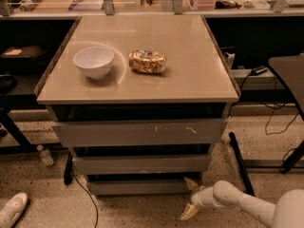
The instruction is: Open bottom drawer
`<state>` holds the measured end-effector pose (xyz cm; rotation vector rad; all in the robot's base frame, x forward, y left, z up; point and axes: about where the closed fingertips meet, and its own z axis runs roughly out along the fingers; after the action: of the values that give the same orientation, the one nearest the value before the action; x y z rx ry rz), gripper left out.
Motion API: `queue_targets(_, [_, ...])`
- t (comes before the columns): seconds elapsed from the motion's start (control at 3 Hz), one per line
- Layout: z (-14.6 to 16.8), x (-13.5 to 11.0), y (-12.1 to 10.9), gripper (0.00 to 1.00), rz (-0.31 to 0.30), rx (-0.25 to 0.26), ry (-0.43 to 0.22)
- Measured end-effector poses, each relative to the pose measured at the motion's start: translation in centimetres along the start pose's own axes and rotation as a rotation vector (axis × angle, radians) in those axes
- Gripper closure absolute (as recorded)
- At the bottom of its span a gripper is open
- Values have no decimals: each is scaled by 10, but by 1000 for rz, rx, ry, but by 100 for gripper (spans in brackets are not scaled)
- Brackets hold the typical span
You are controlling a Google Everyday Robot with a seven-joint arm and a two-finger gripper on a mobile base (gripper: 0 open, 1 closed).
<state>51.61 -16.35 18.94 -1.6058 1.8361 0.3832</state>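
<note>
The bottom drawer is the lowest and narrowest of three grey metal drawers under the tan table top, with a plain low front that sticks out a little. My gripper is at the drawer's lower right corner, low near the floor, on a white arm coming from the bottom right. One pale fingertip points up at the drawer's right end and the other fingertip points down toward the floor, so the fingers are spread and hold nothing.
The middle drawer and the scratched top drawer sit above. A white bowl and a crumpled snack bag lie on the table top. A black cable, a shoe and a dark table leg are on the floor.
</note>
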Motion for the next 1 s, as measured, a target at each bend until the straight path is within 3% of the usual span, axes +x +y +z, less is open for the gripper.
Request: queue_targets(1.0, [52, 4, -37, 0, -53, 44, 25])
